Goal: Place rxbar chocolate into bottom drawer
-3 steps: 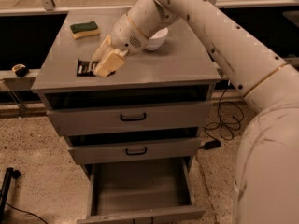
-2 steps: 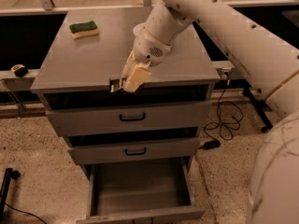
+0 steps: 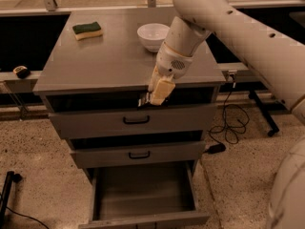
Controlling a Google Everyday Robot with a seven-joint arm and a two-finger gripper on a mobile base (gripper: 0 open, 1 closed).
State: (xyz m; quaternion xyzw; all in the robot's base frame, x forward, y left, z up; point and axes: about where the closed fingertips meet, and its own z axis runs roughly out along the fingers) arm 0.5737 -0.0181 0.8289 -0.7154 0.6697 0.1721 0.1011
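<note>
My gripper [image 3: 153, 98] hangs just past the front edge of the cabinet top, in front of the top drawer. It is shut on the rxbar chocolate [image 3: 144, 100], a dark flat bar of which only a small end shows below the cream fingers [image 3: 161, 90]. The bottom drawer [image 3: 143, 192] is pulled open below, a wide grey box with nothing in it. The gripper is well above it, roughly over its middle.
A grey cabinet [image 3: 109, 61] carries a green-and-yellow sponge [image 3: 87, 30] at the back left and a white bowl [image 3: 152, 35] at the back middle. Two shallower drawers [image 3: 136, 120] with black handles are closed. Cables [image 3: 233, 128] lie on the floor at the right.
My gripper has carried the bar from the cabinet top's left front area rightward and forward, off the front edge, and now holds it in front of the top drawer.
</note>
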